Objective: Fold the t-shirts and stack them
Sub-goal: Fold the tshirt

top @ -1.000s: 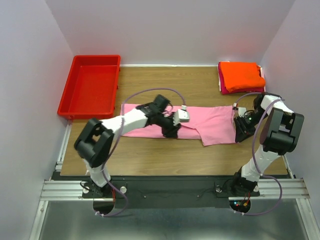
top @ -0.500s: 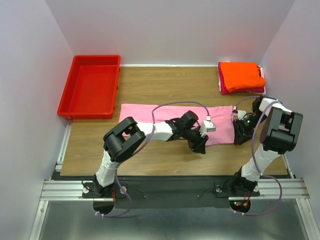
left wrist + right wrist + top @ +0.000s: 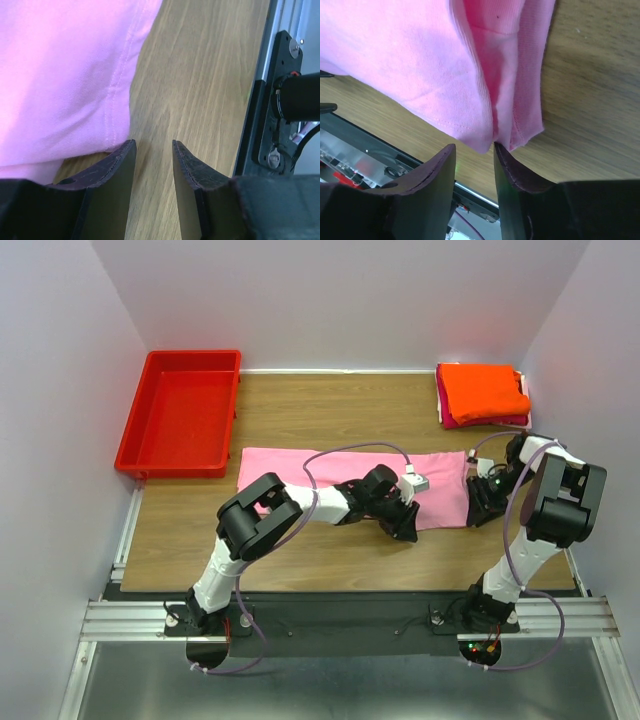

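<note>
Pink cotton, light shade: t-shirt [image 3: 350, 475] spread as a long band across mid worktop [image 3: 330, 410], already folded lengthwise; near hem lying flat on wood grain; right end doubled into several layers. Orange t-shirt [image 3: 483, 390], folded, stacked on darker pink-red t-shirt [image 3: 455, 420] at far right corner, well apart from the band. Left hand [image 3: 152, 165] low at near hem toward the right half; jaws narrowly parted; nothing between them but bare wood, cloth edge just beside left finger. Right hand [image 3: 475, 150] at right end corner; jaws narrowly parted, corner of the layered cloth at their tips; grip not confirmable. Step judged: crosswise fold pending; next move calling for both hands pinching the right edge and carrying it leftward over the band. Red plastic tray [image 3: 132, 445], far left, holding nothing visible.
</note>
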You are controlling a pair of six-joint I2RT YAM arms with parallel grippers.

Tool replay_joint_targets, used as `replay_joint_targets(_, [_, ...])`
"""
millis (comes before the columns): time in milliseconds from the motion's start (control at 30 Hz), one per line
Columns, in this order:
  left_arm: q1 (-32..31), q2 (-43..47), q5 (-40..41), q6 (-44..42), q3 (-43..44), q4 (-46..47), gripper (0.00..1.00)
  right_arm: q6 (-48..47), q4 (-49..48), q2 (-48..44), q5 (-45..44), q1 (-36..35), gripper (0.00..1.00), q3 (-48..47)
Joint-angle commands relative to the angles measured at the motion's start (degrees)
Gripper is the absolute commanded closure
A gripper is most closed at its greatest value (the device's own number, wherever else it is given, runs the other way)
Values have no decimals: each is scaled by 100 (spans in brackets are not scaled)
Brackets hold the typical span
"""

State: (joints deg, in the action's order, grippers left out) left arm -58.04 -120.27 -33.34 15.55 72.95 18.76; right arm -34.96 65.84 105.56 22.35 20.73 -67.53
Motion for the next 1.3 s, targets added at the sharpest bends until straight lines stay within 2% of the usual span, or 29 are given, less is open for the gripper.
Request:
replay_joint_targets(0, [-14,-40,144,203,167,303,54,95,-133,9,217,45,59,3])
replay_joint_targets(133, [-6,-120,170,211,237,286,56,95,-125,9,208,36,64,-6])
replay_joint_targets(200, [12,-163,179,229,255,259,59,103,-124,17,235,36,69,-15])
replay_joint_targets(233, [30,-172,188,238,272,259,61,112,-124,26,235,45,75,-15])
replay_joint_targets(367, [126,-164,170,273,264,268,73,121,-116,-52,209,45,84,-59])
replay_joint_targets(400, [144,-146,188,282,255,277,81,121,-98,-62,208,45,85,-76])
replay_joint_targets(533, [161,38,205,299,220,443,100,95,51,-149,279,36,93,-190])
replay_joint_targets(667, [188,301,127,378,132,602,100,77,174,-246,323,45,99,-348])
replay_joint_targets(967, [223,654,144,422,44,577,100,77,403,-247,507,45,99,-797])
replay_joint_targets(1033, [249,619,380,414,202,148,90,60,438,-202,499,45,99,-815])
replay_joint_targets(1067, [241,627,416,405,211,102,83,51,447,-194,507,45,100,-806])
replay_joint_targets(1100, [232,671,495,431,168,84,71,33,447,-194,499,45,99,-797])
replay_joint_targets(1200, [206,680,688,466,62,-57,58,7,447,-194,490,45,99,-753])
replay_joint_targets(1267, [188,680,785,484,-34,-136,56,15,447,-202,490,45,99,-753])
